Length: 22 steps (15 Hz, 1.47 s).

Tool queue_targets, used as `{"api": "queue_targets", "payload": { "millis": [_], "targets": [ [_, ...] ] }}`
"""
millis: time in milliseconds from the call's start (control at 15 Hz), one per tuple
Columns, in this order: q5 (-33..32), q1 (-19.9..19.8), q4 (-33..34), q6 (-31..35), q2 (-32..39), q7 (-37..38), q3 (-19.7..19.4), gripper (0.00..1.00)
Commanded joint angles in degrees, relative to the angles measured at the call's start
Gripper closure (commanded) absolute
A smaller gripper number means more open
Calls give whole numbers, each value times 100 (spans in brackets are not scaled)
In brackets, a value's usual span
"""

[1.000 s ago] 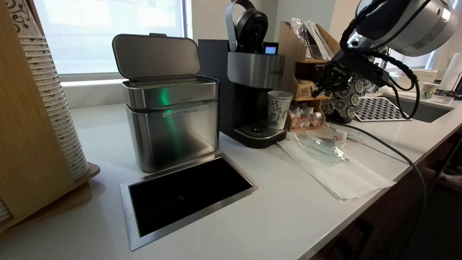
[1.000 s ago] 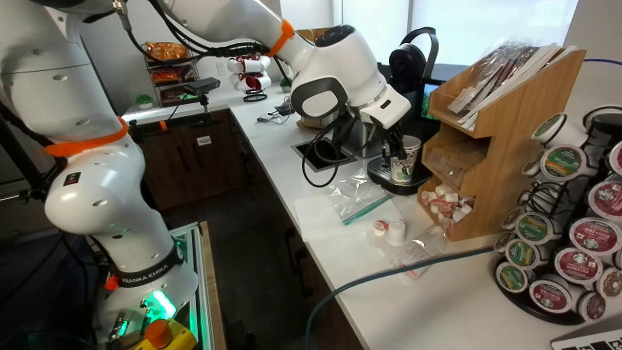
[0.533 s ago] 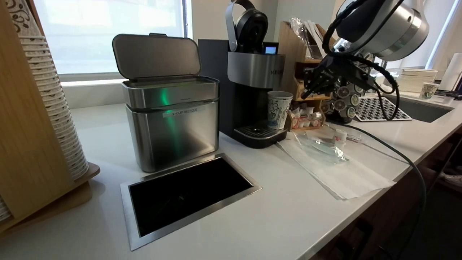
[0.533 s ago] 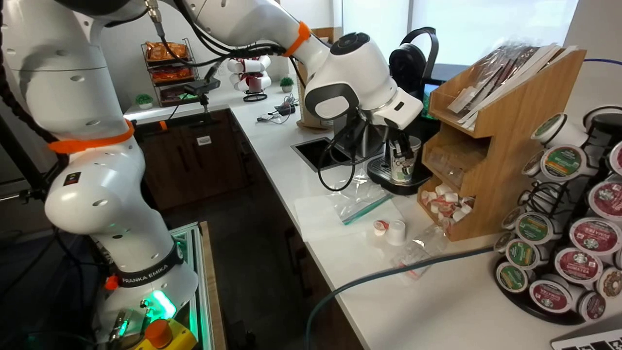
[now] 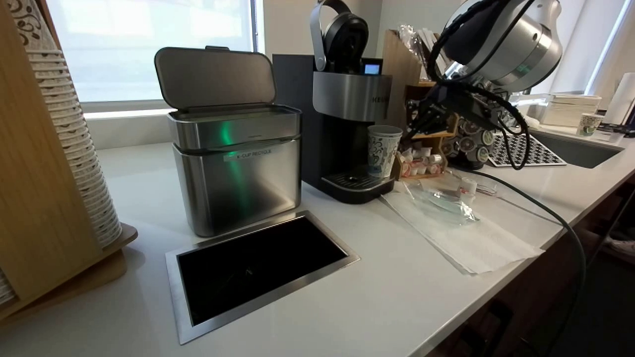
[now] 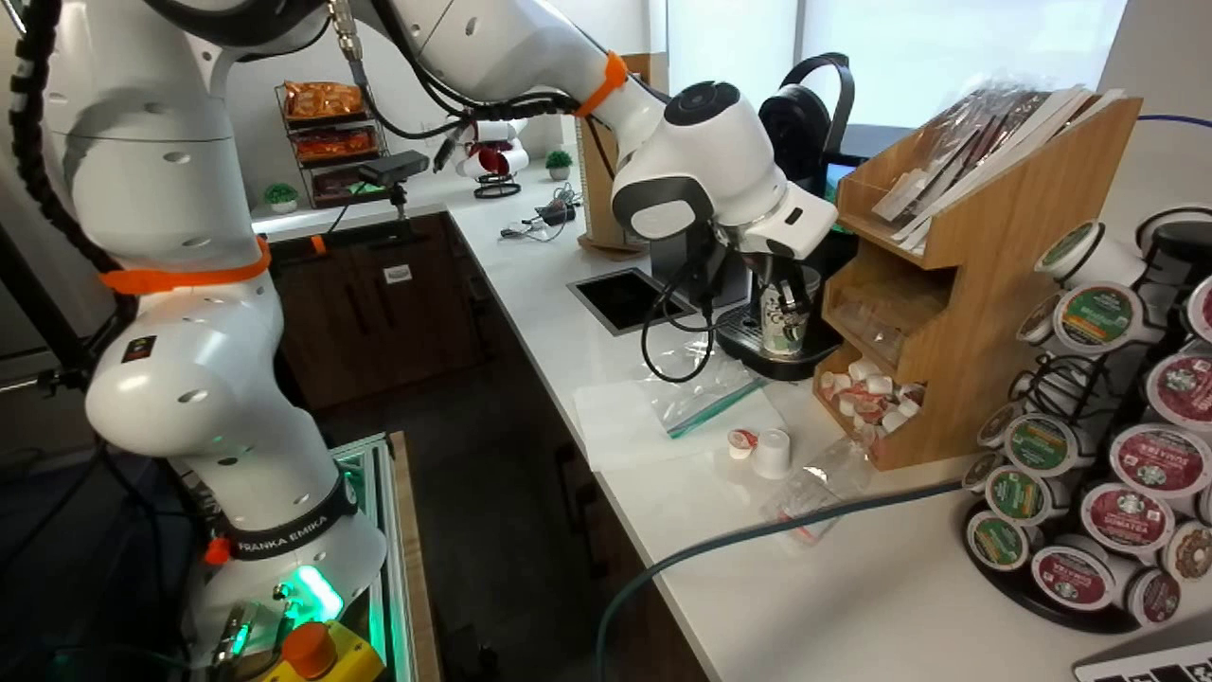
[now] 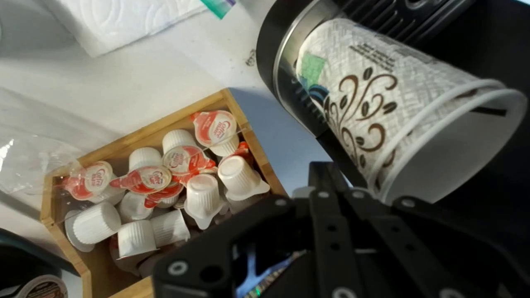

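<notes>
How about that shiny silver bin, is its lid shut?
No, in an exterior view the lid stands raised at the back of the silver bin.

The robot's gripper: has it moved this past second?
Yes: in an exterior view, the gripper has shifted left in the picture, toward the coffee machine.

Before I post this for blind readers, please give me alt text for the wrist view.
A black gripper extends from the bottom edge, its tip near a paper cup patterned with brown swirls that stands on a black drip tray. At left, a wooden bin holds creamer cups; a paper towel lies top left.
</notes>
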Motion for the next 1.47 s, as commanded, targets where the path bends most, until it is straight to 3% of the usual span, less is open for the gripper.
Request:
{"api": "queue_targets", "payload": {
  "millis": [0, 733, 1400],
  "targets": [
    [193, -130, 244, -126, 223, -306, 99, 100],
    [735, -459, 725, -494, 528, -1150, 571, 100],
    [114, -377, 813, -887, 746, -702, 310, 100]
  ]
}}
